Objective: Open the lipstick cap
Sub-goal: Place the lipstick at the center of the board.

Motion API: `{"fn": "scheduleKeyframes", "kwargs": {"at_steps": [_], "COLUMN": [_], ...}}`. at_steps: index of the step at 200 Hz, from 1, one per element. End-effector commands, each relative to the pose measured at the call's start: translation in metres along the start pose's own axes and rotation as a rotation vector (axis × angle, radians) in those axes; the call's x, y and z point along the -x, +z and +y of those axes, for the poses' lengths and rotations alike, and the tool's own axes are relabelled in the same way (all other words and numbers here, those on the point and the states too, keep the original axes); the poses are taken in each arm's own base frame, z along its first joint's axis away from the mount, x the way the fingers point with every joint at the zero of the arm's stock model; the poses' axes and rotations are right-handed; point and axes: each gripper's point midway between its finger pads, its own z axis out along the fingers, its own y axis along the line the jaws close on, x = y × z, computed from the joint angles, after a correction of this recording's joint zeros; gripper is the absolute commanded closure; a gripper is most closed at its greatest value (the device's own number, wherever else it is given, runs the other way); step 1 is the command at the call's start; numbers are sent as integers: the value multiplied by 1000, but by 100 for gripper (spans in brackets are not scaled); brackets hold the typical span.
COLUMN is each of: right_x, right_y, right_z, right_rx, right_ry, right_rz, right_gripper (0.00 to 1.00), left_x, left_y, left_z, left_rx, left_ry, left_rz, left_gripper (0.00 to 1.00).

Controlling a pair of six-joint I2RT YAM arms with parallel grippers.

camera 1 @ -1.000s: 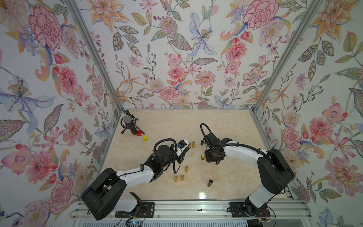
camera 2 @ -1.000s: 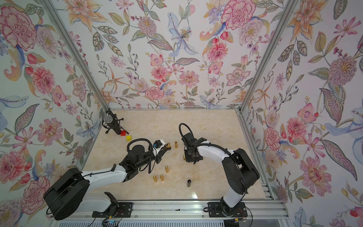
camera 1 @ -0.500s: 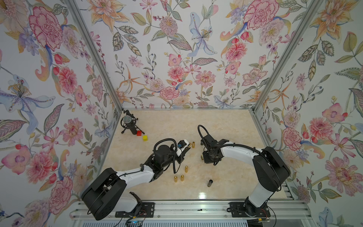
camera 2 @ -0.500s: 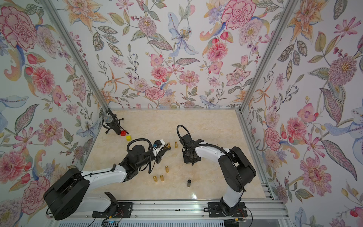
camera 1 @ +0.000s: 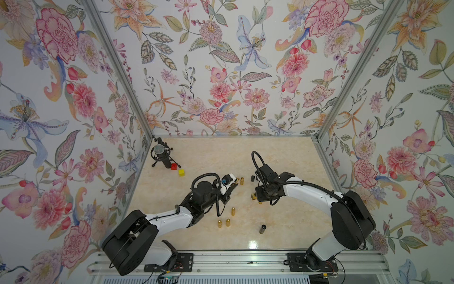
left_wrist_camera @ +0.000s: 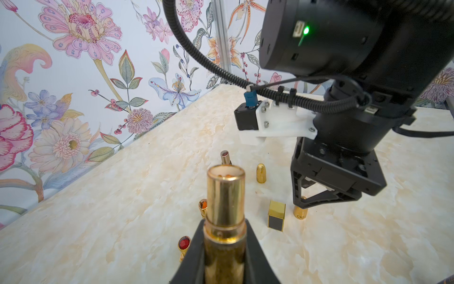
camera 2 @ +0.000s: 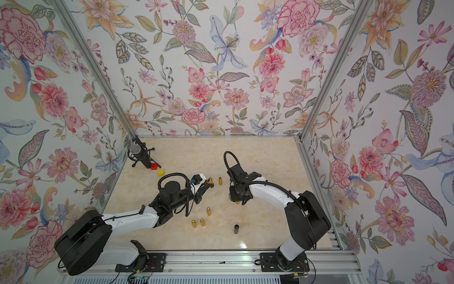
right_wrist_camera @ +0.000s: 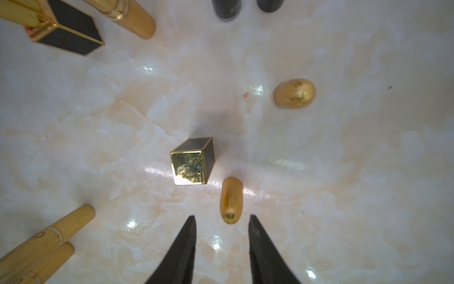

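Observation:
My left gripper [left_wrist_camera: 224, 222] is shut on a gold lipstick [left_wrist_camera: 225, 196], which sticks out past the fingertips with its open end bare and no cap on it. In both top views this lipstick [camera 1: 236, 180] [camera 2: 209, 180] is held above the middle of the table. My right gripper [right_wrist_camera: 222, 217] is open and points down at the table. A rounded gold cap [right_wrist_camera: 231, 200] stands free on the table just beyond its fingertips, touching neither. In the left wrist view the same cap [left_wrist_camera: 300, 212] sits under the right gripper's black fingers [left_wrist_camera: 319, 196].
A square gold-and-black cap [right_wrist_camera: 192, 161] stands beside the rounded cap, with another gold cap [right_wrist_camera: 294, 93] farther off. Several gold lipstick pieces [camera 1: 228, 222] and a black tube [camera 1: 262, 229] stand near the front. A microphone [camera 1: 161, 153] and red [camera 1: 174, 166] and yellow [camera 1: 181, 172] blocks sit back left.
My right gripper has opened and let go of the gold cap, which now stands on the table. The left gripper still holds the lipstick in the same place.

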Motion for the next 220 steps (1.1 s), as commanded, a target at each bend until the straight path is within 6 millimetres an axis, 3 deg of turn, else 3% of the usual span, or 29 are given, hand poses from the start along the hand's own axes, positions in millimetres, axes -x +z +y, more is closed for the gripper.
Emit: {"fn": "scheduleKeyframes", "kwargs": {"at_steps": [1, 17, 37, 72, 124, 166, 220], "right_x": [28, 42, 56, 66, 65, 77, 76], "right_y": [-52, -77, -101, -130, -120, -108, -98], "right_z": [12, 25, 54, 98, 128, 130, 137], "right_rx": [110, 183, 298, 453, 531, 498, 499], "right_ry": [31, 48, 12, -51, -65, -49, -67], "right_rz": [-106, -160, -184, -200, -151, -163, -140], "right_gripper": [59, 56, 54, 52, 52, 57, 68], "left_x": [10, 10, 12, 16, 19, 20, 19], "left_y": [0, 5, 11, 13, 13, 11, 10], "left_z": [6, 9, 8, 6, 4, 3, 4], "left_rx": [19, 24, 10, -6, -17, -26, -20], "left_ry": [-36, -48, -60, -66, -51, -38, -30], "left_rz": [-52, -47, -50, -63, -65, -63, -55], "left_gripper": [99, 98, 98, 97, 97, 97, 97]}}
